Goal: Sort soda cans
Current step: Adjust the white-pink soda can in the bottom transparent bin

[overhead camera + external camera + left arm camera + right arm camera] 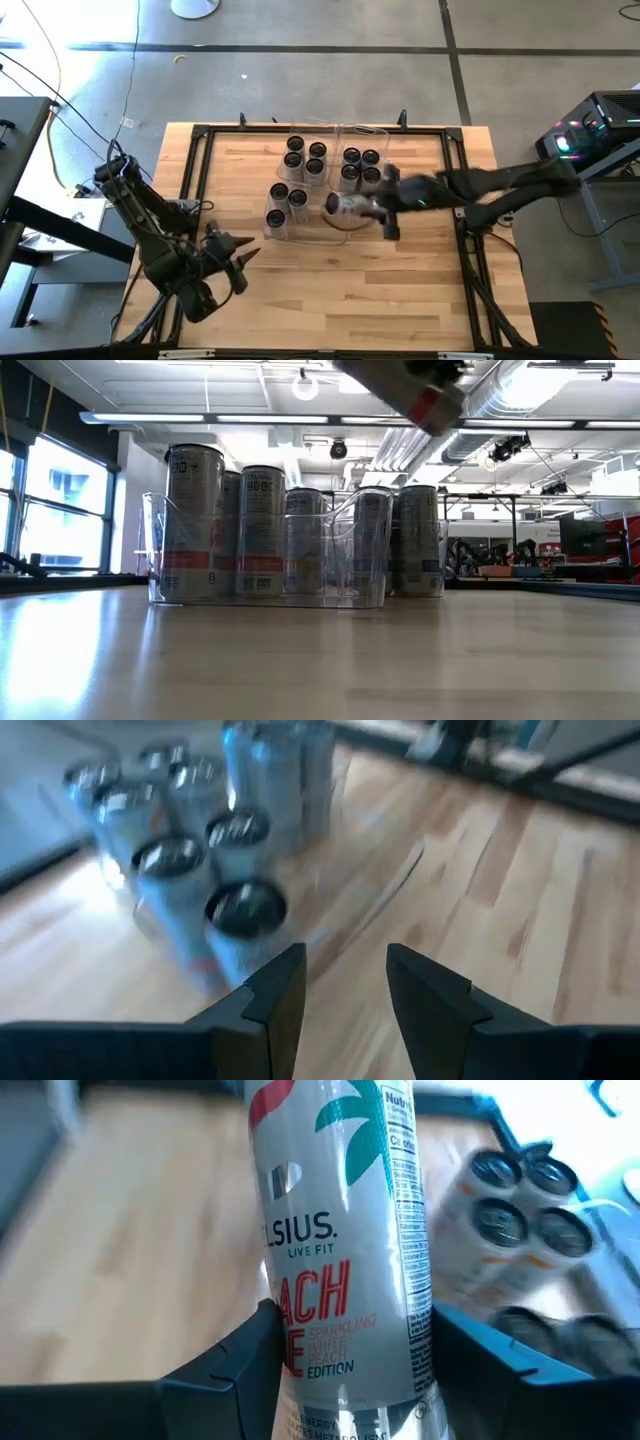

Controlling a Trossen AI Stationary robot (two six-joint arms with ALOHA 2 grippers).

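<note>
Silvery soda cans with dark tops stand in clear bins at mid-table: several in the far-left bin [305,156], several in the far-right bin [360,166], and three in the near bin [285,202]. My right gripper [382,208] is shut on one white can [347,205] above the near bin's right end; that can shows tilted at the top of the low view [412,388]. My left gripper [238,256] is open near the table's near-left part and holds nothing. Its wrist view faces the cans [245,910]. My right gripper [345,1355] pinches the white can by its printed side wall [345,1295], one finger [245,1365] on each side, lying across the can. It comes slanting down from the table's right. The can is lifted clear, clearly tilted with its free end toward the table's left.
The clear bins' thin walls [155,550] rise to about two thirds of the cans' height. A black frame [200,135] borders the wooden table top. Bare wood lies on the near half [350,290] and to the left of the bins.
</note>
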